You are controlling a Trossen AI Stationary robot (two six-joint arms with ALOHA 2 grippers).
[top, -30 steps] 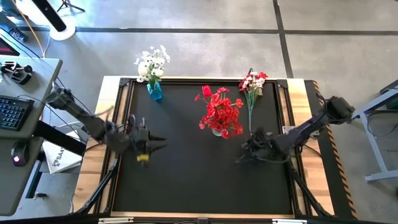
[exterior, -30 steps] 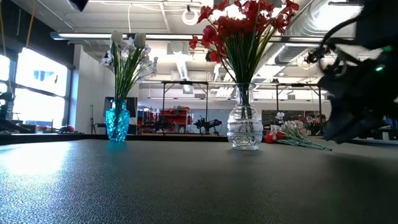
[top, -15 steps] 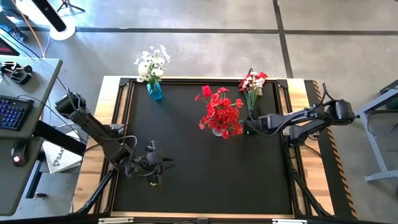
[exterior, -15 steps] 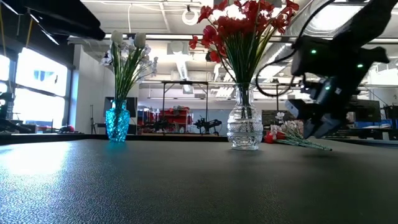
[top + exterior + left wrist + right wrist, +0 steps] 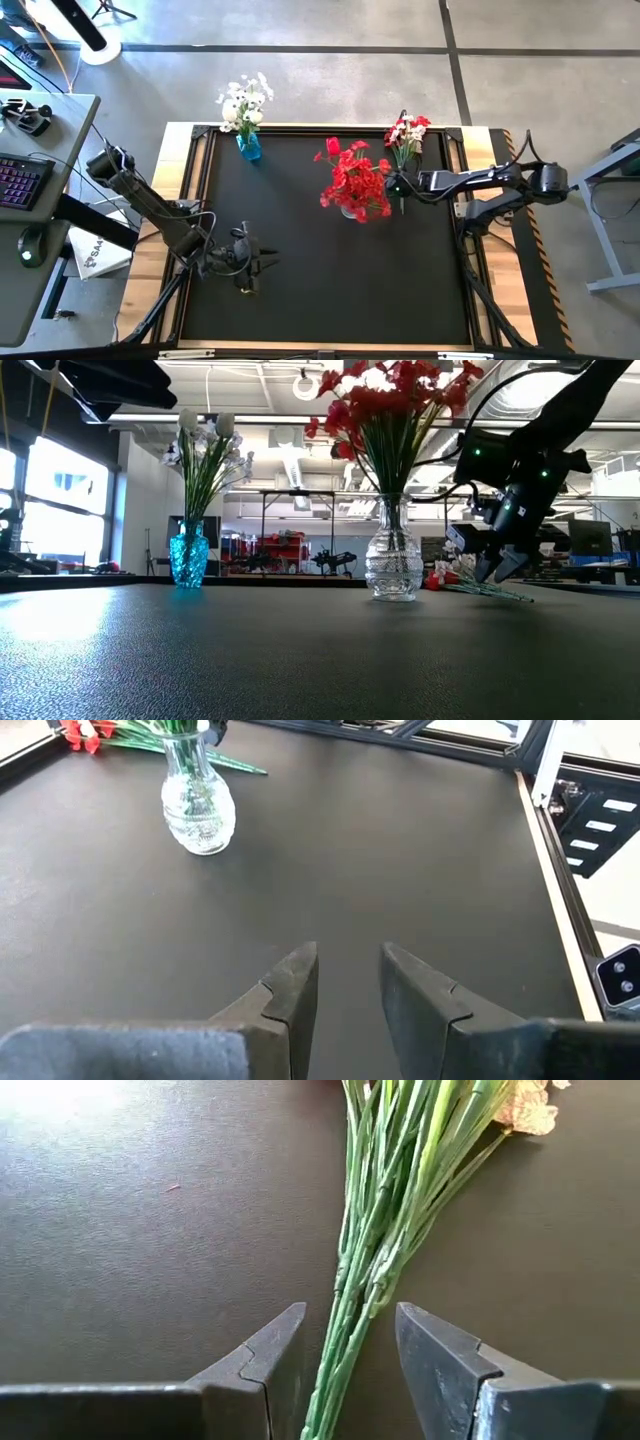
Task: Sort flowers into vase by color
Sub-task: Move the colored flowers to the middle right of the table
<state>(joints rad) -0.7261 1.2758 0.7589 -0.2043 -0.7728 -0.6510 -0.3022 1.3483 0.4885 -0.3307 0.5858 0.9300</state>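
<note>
A loose bunch of flowers (image 5: 406, 135) with red and white blossoms lies flat on the black mat at the far right, its green stems (image 5: 375, 1230) pointing toward the near edge. My right gripper (image 5: 350, 1315) is open and slants down over the stem ends, one finger on either side; I see no touch. A clear vase (image 5: 349, 210) holds red flowers (image 5: 355, 178) at mid-table. A blue vase (image 5: 248, 147) at the far left holds white flowers (image 5: 244, 102). My left gripper (image 5: 348, 955) is open with nothing in it, over the mat's near left part (image 5: 268, 262).
A raised dark frame (image 5: 200, 180) rims the mat. The clear vase (image 5: 392, 565) stands just left of my right gripper (image 5: 495, 568) and the bunch (image 5: 470, 584). Bare mat (image 5: 330, 290) fills the middle and near side. A desk with a keyboard (image 5: 20, 180) stands off the table's left.
My right gripper has swung from the mat's right middle toward the far edge and now stands over the loose bunch's stems. My left gripper has gone down and toward the near edge. The flowers and the vases have not moved.
</note>
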